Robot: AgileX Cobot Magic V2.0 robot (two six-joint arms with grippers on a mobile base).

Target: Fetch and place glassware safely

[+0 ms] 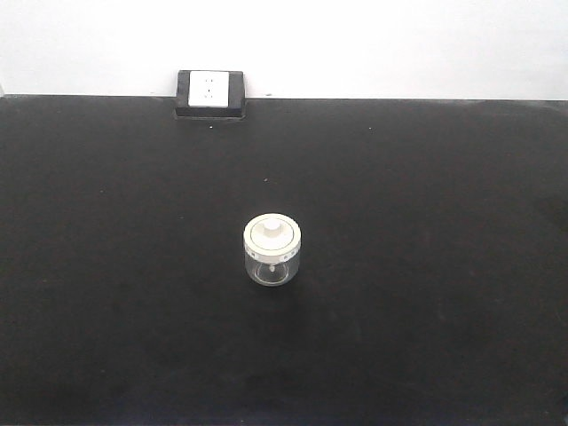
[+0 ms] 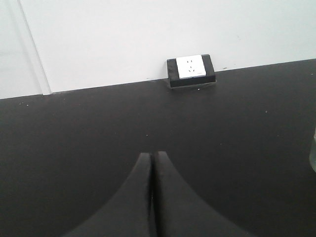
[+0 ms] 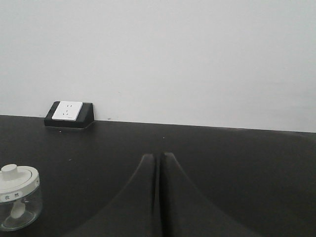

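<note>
A small glass jar [image 1: 272, 254] stands mid-worktop [image 1: 426, 311], lid on. Both the left gripper [image 2: 152, 160] and right gripper [image 3: 159, 160] are clenched, empty. Likely light, slippery and fragile: best grasped around the body, not the knob.

Front view looks down across the black table [image 1: 426, 266] toward the wall; both low wrist views share its socket box [image 1: 210, 93]

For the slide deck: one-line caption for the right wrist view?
Right gripper shut above the black table, lidded glass jar at lower left, wall socket behind.
</note>
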